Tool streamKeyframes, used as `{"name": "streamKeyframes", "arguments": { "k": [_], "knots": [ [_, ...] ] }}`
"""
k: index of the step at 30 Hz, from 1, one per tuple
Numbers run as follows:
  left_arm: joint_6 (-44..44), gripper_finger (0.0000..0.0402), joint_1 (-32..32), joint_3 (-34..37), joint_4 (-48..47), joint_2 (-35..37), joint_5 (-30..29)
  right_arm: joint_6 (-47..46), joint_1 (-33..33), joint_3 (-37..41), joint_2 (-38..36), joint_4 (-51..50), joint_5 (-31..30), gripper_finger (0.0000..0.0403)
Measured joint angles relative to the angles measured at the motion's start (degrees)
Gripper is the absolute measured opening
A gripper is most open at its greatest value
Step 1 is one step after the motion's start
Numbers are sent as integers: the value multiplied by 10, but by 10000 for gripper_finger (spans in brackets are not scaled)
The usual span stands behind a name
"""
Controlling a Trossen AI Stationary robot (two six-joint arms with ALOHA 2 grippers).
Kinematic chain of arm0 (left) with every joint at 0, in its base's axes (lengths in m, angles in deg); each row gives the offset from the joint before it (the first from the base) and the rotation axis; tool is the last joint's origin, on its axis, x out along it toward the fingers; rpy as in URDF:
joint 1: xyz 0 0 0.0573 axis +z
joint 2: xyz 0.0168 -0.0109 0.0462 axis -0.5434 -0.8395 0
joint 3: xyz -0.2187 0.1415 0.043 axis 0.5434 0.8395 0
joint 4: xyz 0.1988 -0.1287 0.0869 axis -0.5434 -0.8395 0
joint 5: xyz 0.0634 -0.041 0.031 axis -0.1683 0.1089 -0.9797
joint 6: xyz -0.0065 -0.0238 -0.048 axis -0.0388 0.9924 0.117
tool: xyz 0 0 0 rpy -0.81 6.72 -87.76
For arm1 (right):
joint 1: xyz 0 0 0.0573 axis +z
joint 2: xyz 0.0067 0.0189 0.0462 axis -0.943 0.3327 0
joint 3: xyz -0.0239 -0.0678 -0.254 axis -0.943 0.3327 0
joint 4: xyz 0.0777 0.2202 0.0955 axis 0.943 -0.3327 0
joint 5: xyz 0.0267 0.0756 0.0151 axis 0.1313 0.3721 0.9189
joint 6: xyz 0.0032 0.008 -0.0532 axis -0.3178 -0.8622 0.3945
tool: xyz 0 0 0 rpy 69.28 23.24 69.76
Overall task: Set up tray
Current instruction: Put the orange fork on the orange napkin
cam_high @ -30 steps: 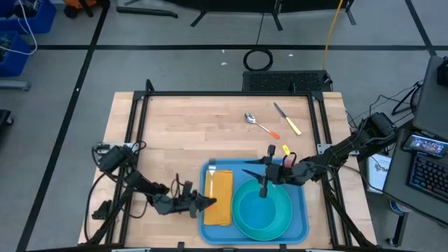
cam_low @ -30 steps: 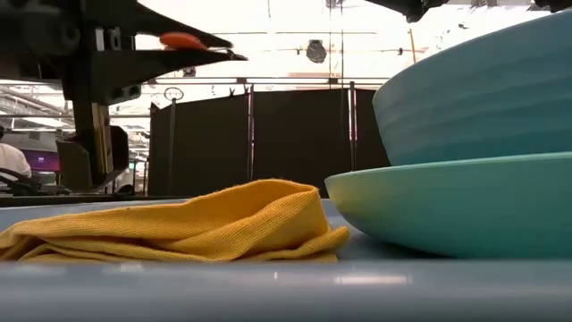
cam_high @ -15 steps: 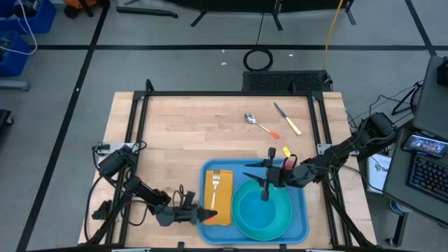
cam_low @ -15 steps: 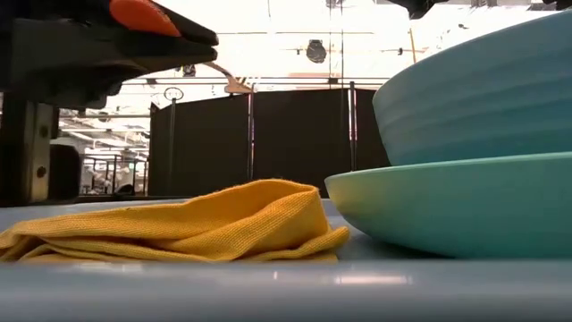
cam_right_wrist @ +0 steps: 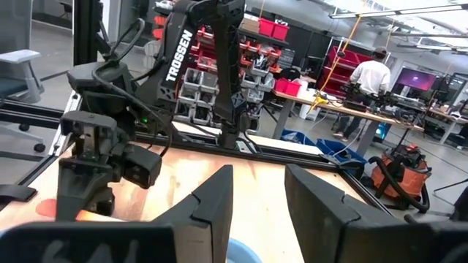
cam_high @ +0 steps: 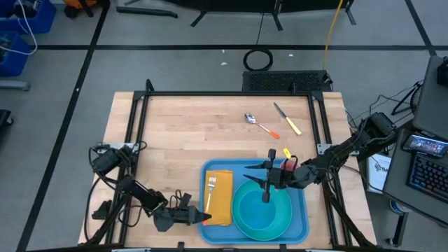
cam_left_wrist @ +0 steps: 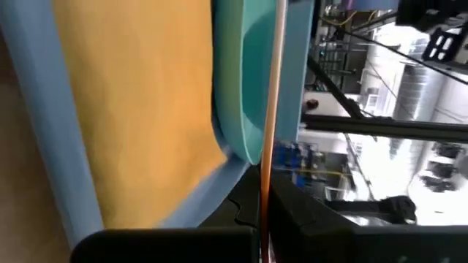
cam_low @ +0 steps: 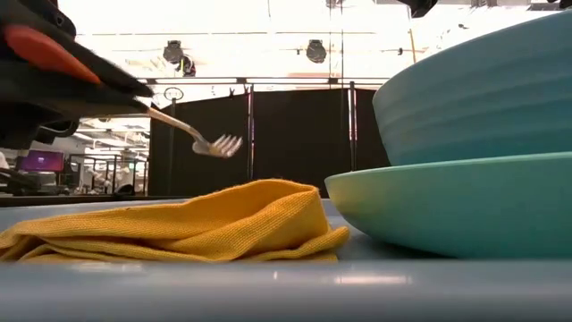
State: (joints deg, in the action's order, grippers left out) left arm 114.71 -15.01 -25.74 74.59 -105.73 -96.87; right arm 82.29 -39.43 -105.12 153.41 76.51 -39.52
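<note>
1. Done: napkin [cam_high: 220, 198] and teal plate [cam_high: 262, 210] lie on the tray [cam_high: 302, 222].
2. Left gripper [cam_high: 198, 218] pinches a fork [cam_high: 212, 185] above the napkin.
3. Right gripper [cam_high: 265, 183] hovers half-open, empty.
4. Spoon [cam_high: 257, 123] and knife [cam_high: 288, 119] remain.

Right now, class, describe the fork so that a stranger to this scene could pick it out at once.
Start at the blue tray near the table's front edge. On its left half lies an orange-yellow napkin, beside a teal plate. The fork hangs above that napkin, held by the left pincer: the only cutlery off the table, unlike the spoon and knife on the wood.
</note>
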Motion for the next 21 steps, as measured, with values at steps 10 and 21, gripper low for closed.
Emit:
{"name": "streamKeyframes", "arguments": {
  "k": [10,21],
  "knots": [
    [75,6,8,2,-75,5,21,0,9,0,0,0,0,114],
    [132,6,48,-3,-104,4,122,0,12,0,0,-4,0,114]
  ]
}}
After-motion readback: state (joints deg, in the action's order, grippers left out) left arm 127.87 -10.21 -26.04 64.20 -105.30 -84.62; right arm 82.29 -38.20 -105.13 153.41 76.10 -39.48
